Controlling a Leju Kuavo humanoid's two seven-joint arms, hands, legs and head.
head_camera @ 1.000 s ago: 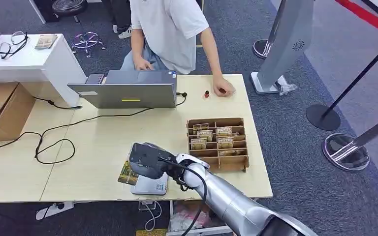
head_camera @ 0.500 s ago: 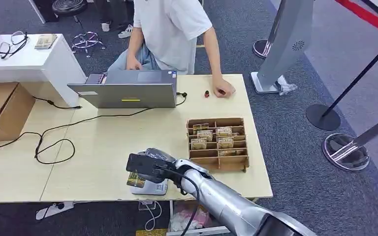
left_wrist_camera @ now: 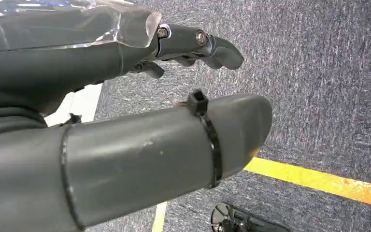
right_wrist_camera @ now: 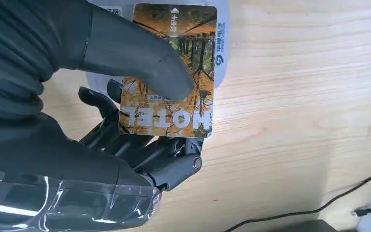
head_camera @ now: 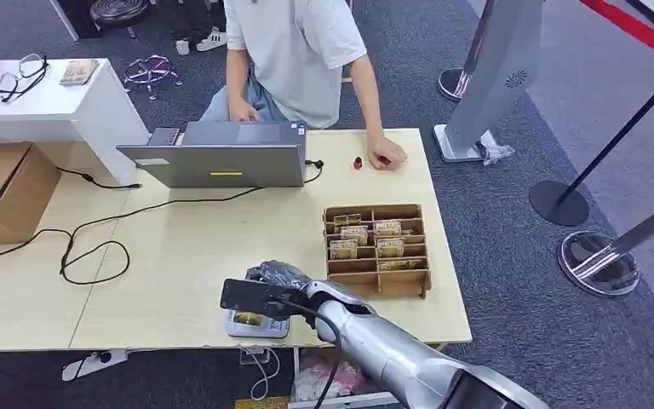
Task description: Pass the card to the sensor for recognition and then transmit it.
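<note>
Between thumb (right_wrist_camera: 140, 60) and dark fingers (right_wrist_camera: 171, 169) of right hand (head_camera: 271, 290): card (right_wrist_camera: 171, 72), pinched flat, autumn-tree print and "HOTEL" lettering facing the wrist camera, thumb pressed across its face, fingers underneath. Just beneath card: white sensor (head_camera: 258, 325), a small flat reader near the table's front edge, its rim peeking past the card's far end in the right wrist view; contact between card and sensor impossible to judge. Under both: pale wooden table (head_camera: 187, 247), grain running across, black cable (head_camera: 94, 243) looping over its left part. Beside right hand, toward the robot's right: wooden rack (head_camera: 377, 249) split into compartments, several holding more cards on edge. Further back: grey laptop (head_camera: 221, 162), lid up, back toward the robot. Behind table: person in a light shirt (head_camera: 294, 51), seated, 1 hand (head_camera: 386, 155) resting on the tabletop next to a small red object (head_camera: 358, 162). Off to the left: cardboard box (head_camera: 4, 192) and white side table (head_camera: 43, 102) with glasses on top. Away from the table: left hand (left_wrist_camera: 125, 159), hanging over blue-grey carpet (left_wrist_camera: 319, 72) with a yellow floor line (left_wrist_camera: 319, 180), thick thumb stretched forward, fingers (left_wrist_camera: 207, 43) slightly bent and apart from it, holding nothing.
</note>
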